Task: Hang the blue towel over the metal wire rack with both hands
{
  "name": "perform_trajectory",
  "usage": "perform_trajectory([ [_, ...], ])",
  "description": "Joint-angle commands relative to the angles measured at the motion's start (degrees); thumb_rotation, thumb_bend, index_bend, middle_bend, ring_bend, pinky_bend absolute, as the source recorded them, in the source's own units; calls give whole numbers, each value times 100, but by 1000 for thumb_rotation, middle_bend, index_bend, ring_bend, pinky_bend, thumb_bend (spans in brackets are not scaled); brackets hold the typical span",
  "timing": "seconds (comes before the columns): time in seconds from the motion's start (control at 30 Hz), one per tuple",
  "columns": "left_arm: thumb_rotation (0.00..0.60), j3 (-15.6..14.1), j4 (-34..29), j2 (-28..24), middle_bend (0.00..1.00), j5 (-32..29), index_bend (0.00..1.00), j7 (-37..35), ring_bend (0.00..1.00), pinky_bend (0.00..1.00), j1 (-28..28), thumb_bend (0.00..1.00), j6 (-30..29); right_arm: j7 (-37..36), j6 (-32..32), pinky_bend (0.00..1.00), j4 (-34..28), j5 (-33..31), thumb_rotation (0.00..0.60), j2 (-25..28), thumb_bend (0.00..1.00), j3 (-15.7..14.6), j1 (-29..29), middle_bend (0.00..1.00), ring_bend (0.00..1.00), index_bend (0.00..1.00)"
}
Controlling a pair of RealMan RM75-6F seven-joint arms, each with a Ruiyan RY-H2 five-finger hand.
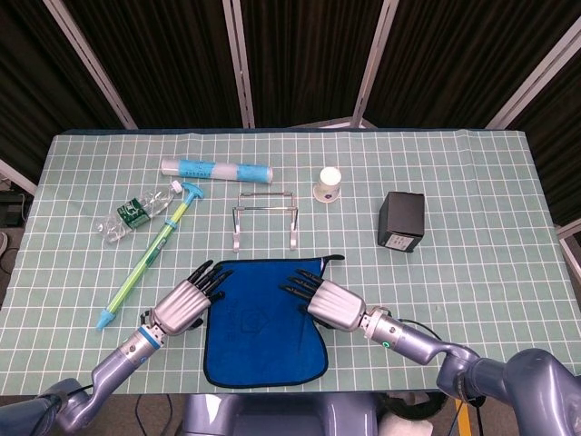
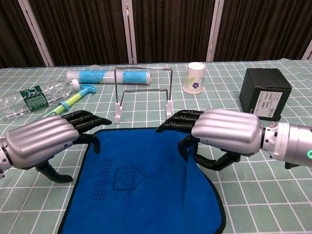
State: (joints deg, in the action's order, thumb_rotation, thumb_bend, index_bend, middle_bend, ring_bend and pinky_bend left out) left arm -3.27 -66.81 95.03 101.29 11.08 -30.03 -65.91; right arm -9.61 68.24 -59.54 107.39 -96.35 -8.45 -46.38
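Blue towel [image 1: 263, 318] lies flat on the checked table [image 1: 472, 191], near edge toward the robot, w/ the wire rack [image 1: 264, 218] standing upright just beyond its far edge, apart from it. Right hand [image 2: 222, 132] sits at the towel's far right corner; chest view shows the cloth pulled up into a small peak under the palm, thumb curled below and fingers [image 2: 178, 121] stretched forward over it, so the hand looks clamped on that corner. Left hand [image 2: 46, 141] is at the far left corner, fingers [image 2: 85, 119] extended and slightly apart, tips at or just over the towel's edge; it has no cloth pinched yet.

Progress, as a judgement: early stage. Towel not lifted off the table, nothing on the rack. One corner appears secured, the other approx. lined up. Left to do: close the left hand on its corner, raise the cloth w/ both hands, carry it forward and drape it over the rack's top bar.

Also on the table: bottle [image 1: 136, 213], green-and-blue stick [image 1: 150, 256], clear tube [image 1: 218, 169], paper cup [image 1: 329, 183], black box [image 1: 401, 221], all well clear of the towel.
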Motion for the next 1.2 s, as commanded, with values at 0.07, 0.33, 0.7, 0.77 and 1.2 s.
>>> perform_trajectory([
  [0.07,600,-1,10,73,0,-28,365,18,0,0,-57,22,50,-3,-5,0,-13,-9,600,1,552,8,-1,45,0,761],
  [0.33,600,3,-1,177,0,-68,366,74,0,0,-164,24,103,0,-32,0,-44,-21,600,24,551,16,-14,45,0,689],
  [0.7,600,-38,-95,212,0,-160,365,104,0,0,-248,219,195,11,-6,0,-57,8,600,39,552,0,-10,45,0,648],
  [0.77,600,-59,-89,228,0,-170,365,95,0,0,-258,261,213,32,5,0,-42,17,600,38,551,-3,-5,45,0,648],
  [1.2,600,-133,-64,281,0,-242,495,-69,0,0,-366,443,360,34,38,0,-66,42,600,80,553,-28,13,45,0,649],
])
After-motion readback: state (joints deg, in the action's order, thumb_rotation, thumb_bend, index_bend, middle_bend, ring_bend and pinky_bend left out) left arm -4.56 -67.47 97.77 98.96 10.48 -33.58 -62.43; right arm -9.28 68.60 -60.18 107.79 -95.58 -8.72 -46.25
